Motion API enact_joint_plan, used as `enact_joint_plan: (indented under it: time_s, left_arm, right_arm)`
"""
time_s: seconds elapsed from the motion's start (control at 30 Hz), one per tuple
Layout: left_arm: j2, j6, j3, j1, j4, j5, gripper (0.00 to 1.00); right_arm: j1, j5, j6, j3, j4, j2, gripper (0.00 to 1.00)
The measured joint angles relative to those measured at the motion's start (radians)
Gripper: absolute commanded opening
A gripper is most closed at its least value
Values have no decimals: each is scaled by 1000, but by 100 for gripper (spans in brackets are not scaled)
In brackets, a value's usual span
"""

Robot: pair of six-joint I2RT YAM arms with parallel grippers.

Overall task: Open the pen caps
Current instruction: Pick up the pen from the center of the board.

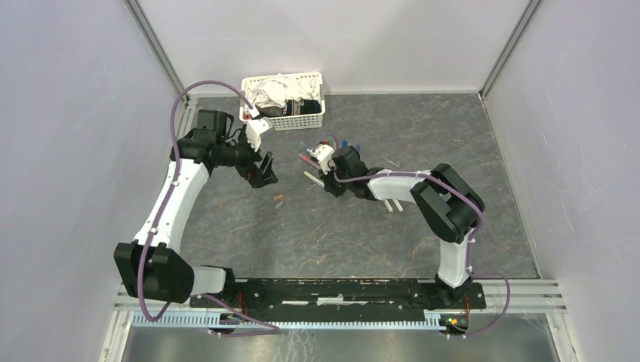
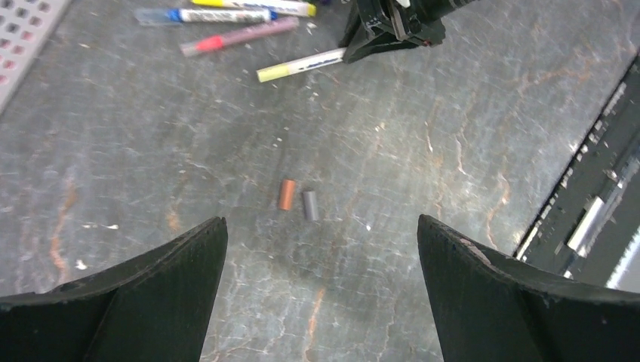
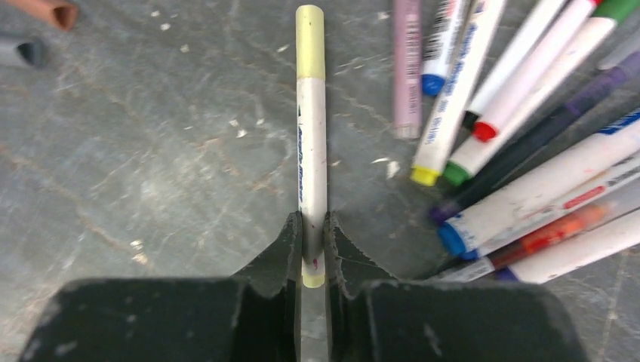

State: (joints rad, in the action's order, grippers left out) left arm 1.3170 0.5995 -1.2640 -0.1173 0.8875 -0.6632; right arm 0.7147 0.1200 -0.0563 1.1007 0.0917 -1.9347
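Note:
A white pen [image 3: 312, 136] with a yellow cap [image 3: 309, 41] lies flat on the grey table. My right gripper [image 3: 312, 226] is shut on its barrel near the tail end, the capped end pointing away. This pen [image 1: 312, 177] shows to the left of the right gripper [image 1: 326, 181] in the top view. Several more capped pens [image 3: 513, 136] lie in a heap behind it. Two loose pen caps, one orange-brown [image 2: 287, 194] and one grey [image 2: 309, 204], lie side by side on the table. My left gripper [image 2: 321, 226] hangs above them, wide open and holding nothing.
A white slotted basket [image 1: 302, 121] of cloths stands at the back of the table, its corner [image 2: 23, 38] at the left wrist view's upper left. Two more pens [image 1: 392, 205] lie under the right arm. The black base rail [image 2: 596, 211] runs along the near edge.

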Motion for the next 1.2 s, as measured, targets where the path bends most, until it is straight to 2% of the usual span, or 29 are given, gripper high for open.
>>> enact_joint_plan:
  time_s: [0.13,0.27,0.57,0.83,0.97,1.07,1.2]
  left_arm:
    - [-3,64,66,1,9,-69,100]
    - [-7,195,159,2,73,-157,98]
    - [39,494,196,2,194,-238,94]
    - [83,602,190,-10,238,-263,88]
    - [83,621,183,-37,242,-267,78]
    - [83,628,183,-71,245,-268,65]
    - [90,639,183,-103,249,-263,42]
  right_arm:
    - [32,19,11,-64,40,39,1]
    - [43,84,26,-119,24,104,0]
    - [43,409,58,-122,8,250,0]
    - [43,639,77,-113,-40,262,0]
    - [45,682,77,-74,-80,262,0]
    - [45,698,77,-42,-89,262,0]
    - [45,711,77,-22,-91,262,0]
